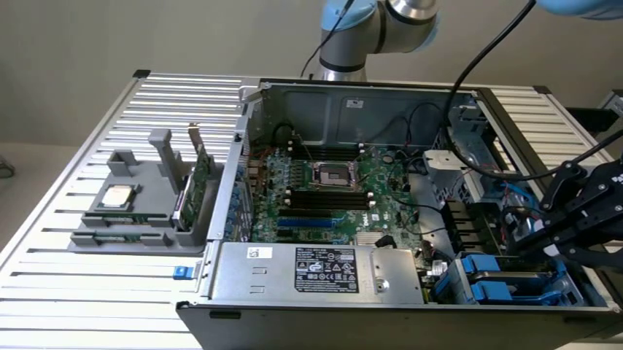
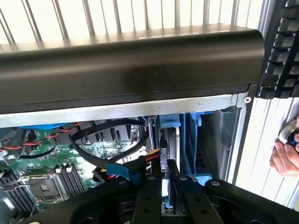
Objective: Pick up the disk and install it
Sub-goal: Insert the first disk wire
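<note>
- Disk (image 2: pixel 170 140) stands on edge, pinched by the narrow black fingers of the gripper (image 2: pixel 167 189), so its blue rails can meet the bay's guides.
- Just beyond, the drive bay (image 2: pixel 196 140) sits in the corner of the computer case (image 2: pixel 140 60), right ahead of the grip.
- Farther off, black cables (image 2: pixel 86 148) loop beside the bay; the motherboard (image 2: pixel 46 158) lies well apart.

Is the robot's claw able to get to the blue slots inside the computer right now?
Probably yes. The case is open on top, and the gripper sits right at the blue drive bay, seemingly clamped on the disk. Black cables run close by, but none appears to cross its way.
</note>
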Motion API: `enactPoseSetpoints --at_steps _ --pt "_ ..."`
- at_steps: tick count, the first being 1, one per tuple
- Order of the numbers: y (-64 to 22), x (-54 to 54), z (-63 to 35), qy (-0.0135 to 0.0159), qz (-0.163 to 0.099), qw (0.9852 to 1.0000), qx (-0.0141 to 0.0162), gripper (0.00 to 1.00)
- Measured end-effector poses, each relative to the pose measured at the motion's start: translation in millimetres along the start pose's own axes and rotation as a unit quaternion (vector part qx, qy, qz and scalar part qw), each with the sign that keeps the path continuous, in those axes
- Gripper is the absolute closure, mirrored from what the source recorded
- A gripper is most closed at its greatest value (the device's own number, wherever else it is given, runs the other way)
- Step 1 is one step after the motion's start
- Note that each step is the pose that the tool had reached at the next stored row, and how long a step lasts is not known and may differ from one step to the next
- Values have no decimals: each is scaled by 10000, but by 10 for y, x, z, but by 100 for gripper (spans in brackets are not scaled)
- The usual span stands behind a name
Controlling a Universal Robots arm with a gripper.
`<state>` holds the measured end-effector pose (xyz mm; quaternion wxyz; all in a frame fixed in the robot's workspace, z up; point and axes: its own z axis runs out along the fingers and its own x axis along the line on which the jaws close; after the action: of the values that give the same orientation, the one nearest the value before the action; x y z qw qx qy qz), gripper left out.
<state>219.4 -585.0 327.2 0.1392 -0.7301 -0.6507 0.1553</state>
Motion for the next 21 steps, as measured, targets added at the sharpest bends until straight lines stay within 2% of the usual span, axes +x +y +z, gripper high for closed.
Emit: enactPoseSetpoints --at_steps 2,6,11,15,21 --pt "8 1 1 -19 40 10000 28 83" --pt "18 2 5 -58 122 9999 103 83" --pt "46 5 4 -120 212 9995 183 83" --pt "60 7 11 -152 237 9994 208 83" --pt "62 30 18 -173 246 9992 244 83"
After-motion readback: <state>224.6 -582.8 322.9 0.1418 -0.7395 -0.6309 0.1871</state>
